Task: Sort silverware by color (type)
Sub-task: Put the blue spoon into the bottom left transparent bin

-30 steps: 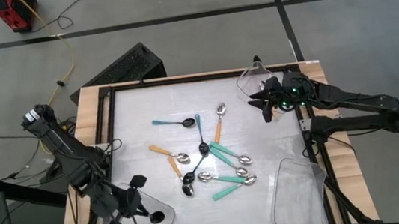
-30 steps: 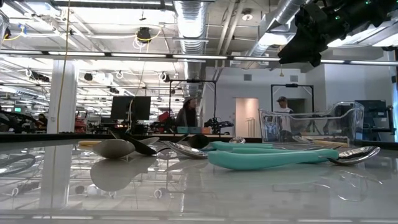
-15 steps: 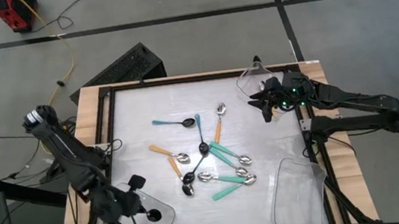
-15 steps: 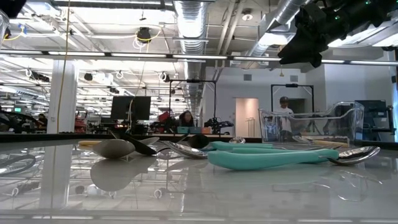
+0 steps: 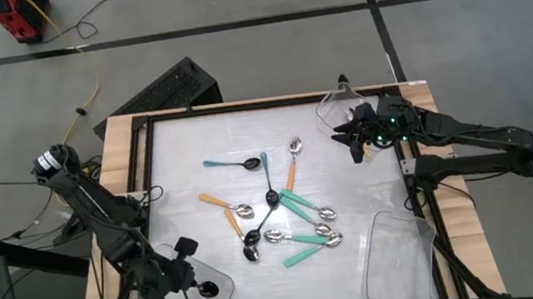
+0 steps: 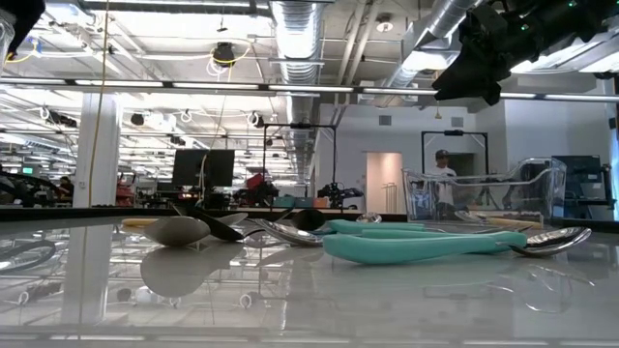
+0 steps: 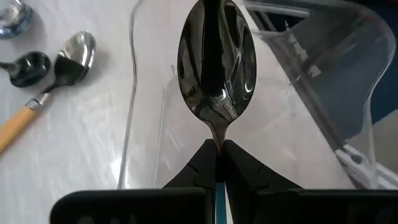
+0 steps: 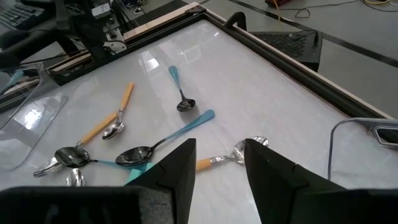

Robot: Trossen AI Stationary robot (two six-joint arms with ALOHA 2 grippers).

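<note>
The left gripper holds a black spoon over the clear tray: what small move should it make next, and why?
Probably open the left gripper and drop the black spoon. Its fingers pinch the spoon's neck, and the bowl hangs over the clear tray at the table's near-left corner, so the spoon seems placed for release.

We note a white counter with a wooden border and dark rails. Three clear plastic trays sit at its corners: near left, near right, far right. Beyond the counter, a black box and yellow cable lie on the grey floor, with a red object farther off.
</note>
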